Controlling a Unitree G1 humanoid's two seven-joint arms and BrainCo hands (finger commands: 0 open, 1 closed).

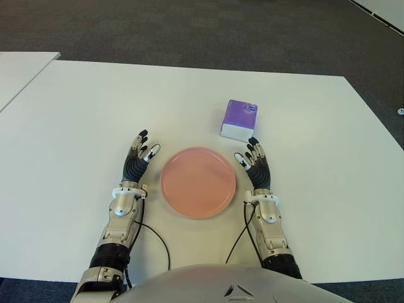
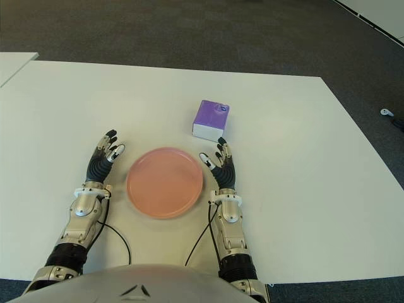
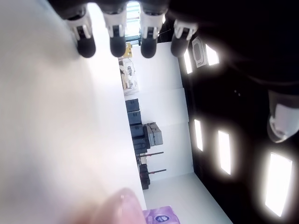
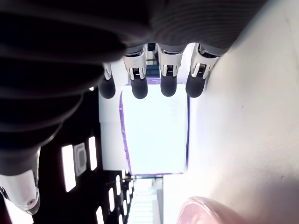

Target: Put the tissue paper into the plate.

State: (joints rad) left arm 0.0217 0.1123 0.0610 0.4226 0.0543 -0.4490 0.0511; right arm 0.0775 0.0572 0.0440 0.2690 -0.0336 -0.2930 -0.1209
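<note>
The tissue pack is a small purple and white cube of soft-wrapped tissues, and it stands on the white table a little above and to the right of the centre of the left eye view, apart from the pink plate and just beyond its upper right edge. I judge it to be light and soft: it should give a little when pressed, and its plastic wrapping may be somewhat slippery, so a firm hold on two opposite side faces, thumb on one and fingers on the other, seems the safest place to take it. It is not fragile, but too strong a squeeze could deform it. The right hand is just below the pack in the frame, to the right of the plate, with its fingers spread and holding nothing; in the right wrist view the fingertips point directly at the near face of the pack. The left hand shows to the left of the plate, also with fingers extended and empty. The plate holds nothing. Between the pack and the plate no other thing lies, so I see no obstacle there; only the plate rim must be cleared.
</note>
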